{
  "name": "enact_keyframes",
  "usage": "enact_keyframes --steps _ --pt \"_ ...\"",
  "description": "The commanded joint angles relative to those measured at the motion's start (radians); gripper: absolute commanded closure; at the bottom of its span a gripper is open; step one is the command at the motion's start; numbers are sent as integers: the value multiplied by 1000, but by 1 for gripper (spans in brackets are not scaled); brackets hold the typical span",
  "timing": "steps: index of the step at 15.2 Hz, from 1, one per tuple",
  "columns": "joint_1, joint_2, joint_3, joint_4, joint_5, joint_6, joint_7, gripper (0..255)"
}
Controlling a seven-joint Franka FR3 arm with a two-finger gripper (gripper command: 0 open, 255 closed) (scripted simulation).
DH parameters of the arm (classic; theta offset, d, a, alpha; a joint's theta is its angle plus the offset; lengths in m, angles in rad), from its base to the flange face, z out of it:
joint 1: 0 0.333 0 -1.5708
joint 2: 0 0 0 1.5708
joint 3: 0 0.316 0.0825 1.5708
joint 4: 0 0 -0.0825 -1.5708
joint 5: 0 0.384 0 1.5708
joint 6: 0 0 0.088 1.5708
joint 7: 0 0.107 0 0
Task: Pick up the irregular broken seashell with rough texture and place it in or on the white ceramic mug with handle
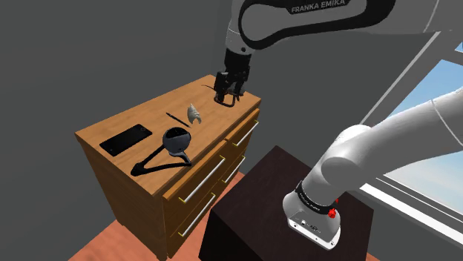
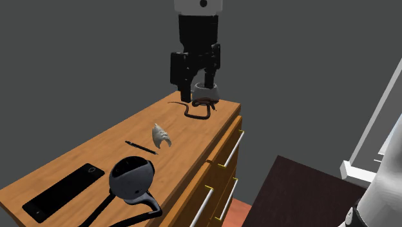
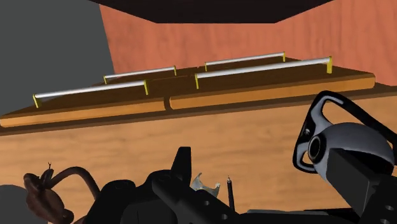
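Phone point(image 2: 61, 190) and a dark round object point(image 2: 132, 177) lie nearest on the dresser point(image 2: 116, 138) top in the second exterior view, then a pen point(image 2: 142, 147), and just past it the pale shell point(image 2: 161, 134), lying free near the middle of the top. Farther on, a brown snake point(image 2: 196, 111) curls beside the pale mug point(image 2: 212, 94) at the far corner. The gripper point(image 2: 201, 90) hangs right at the mug, well apart from the shell; whether it is open or closed cannot be told.
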Motion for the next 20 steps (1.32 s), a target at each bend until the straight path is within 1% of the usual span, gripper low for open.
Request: enact_keyframes --steps 1,4,7,12,16,20 --pt "-11 56 21 -11 -16 81 41 0" --pt "-33 159 50 1 -56 186 109 0" --pt "-56 270 75 28 -113 280 188 0" --pt "-86 466 94 107 -253 404 346 0" --pt "-83 626 76 199 -383 468 481 0" --pt "-55 780 29 313 -496 505 600 0"
